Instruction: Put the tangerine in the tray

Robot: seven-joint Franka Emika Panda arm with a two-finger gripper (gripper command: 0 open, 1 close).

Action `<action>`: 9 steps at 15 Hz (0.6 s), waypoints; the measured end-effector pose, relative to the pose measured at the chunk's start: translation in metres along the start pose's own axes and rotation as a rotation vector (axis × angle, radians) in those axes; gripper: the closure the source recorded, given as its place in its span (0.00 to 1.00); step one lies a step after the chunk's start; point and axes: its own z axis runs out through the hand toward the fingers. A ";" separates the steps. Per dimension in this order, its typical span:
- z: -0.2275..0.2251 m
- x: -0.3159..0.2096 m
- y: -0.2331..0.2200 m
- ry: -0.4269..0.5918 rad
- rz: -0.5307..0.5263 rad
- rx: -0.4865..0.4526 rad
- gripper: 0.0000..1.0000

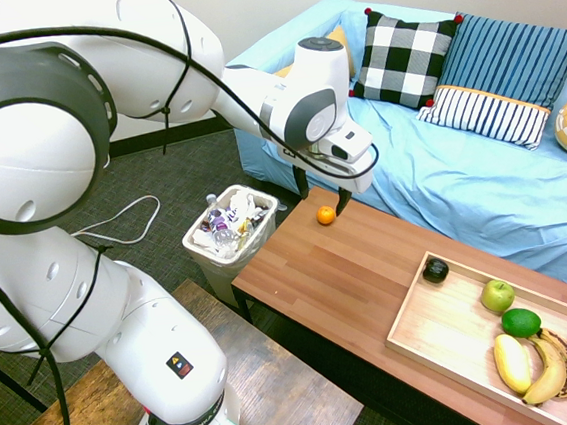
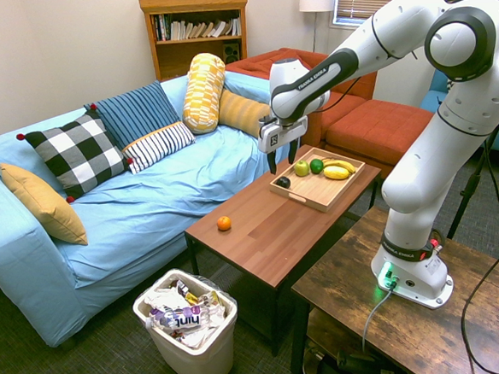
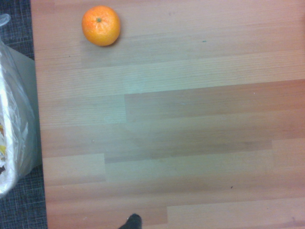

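Two dark fingers of our single gripper (image 1: 322, 191) stand wide apart with nothing between them above a reddish-brown coffee table (image 1: 319, 269), while one tangerine (image 2: 224, 224) sits on the tabletop below the fingertips, outside the tray and near the table's end. Well apart from our fingers, toward the table's other end, one light wooden tray (image 1: 416, 338) holds one dark avocado (image 1: 436, 270), one green apple (image 1: 497, 295), one green lime (image 1: 521, 322) and a group of yellow bananas (image 1: 550, 373), whose exact number we cannot tell. Beyond the table from our fingers, one black-and-white checked pillow (image 2: 78, 154) rests on one sofa (image 2: 148, 211) covered in light blue.
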 end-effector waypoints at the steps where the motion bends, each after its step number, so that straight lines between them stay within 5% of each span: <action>1: 0.000 0.001 -0.001 0.000 0.000 0.001 0.00; 9: 0.120 0.009 -0.115 -0.029 0.014 0.005 0.00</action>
